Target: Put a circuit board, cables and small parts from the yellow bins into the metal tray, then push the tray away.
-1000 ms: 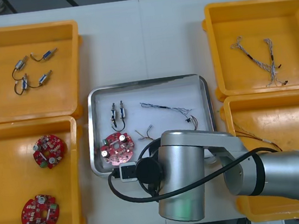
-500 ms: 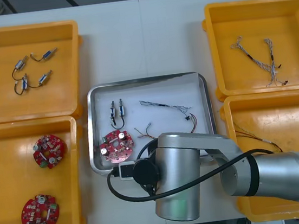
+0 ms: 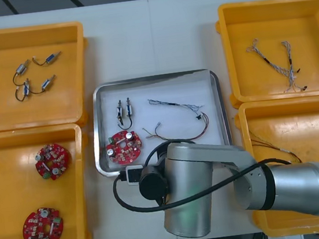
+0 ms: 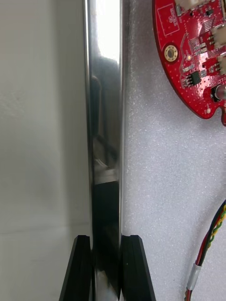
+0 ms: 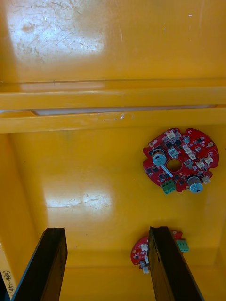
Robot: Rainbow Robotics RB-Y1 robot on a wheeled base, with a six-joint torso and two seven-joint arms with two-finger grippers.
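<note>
Flanking one shiny metal tray (image 3: pixel 96 133) are four yellow bins (image 3: pixel 0 104), two per side. The right gripper (image 4: pixel 106 242) pinches the tray's near rim, fingers narrowed to its thickness; the left gripper (image 5: pixel 107 235), spread wide, hangs over two round red boards (image 5: pixel 181 160) left of the tray. Inside the tray lie one board (image 3: pixel 123 146), two cables (image 3: pixel 176 113) and two small metal parts (image 3: pixel 120 109).
</note>
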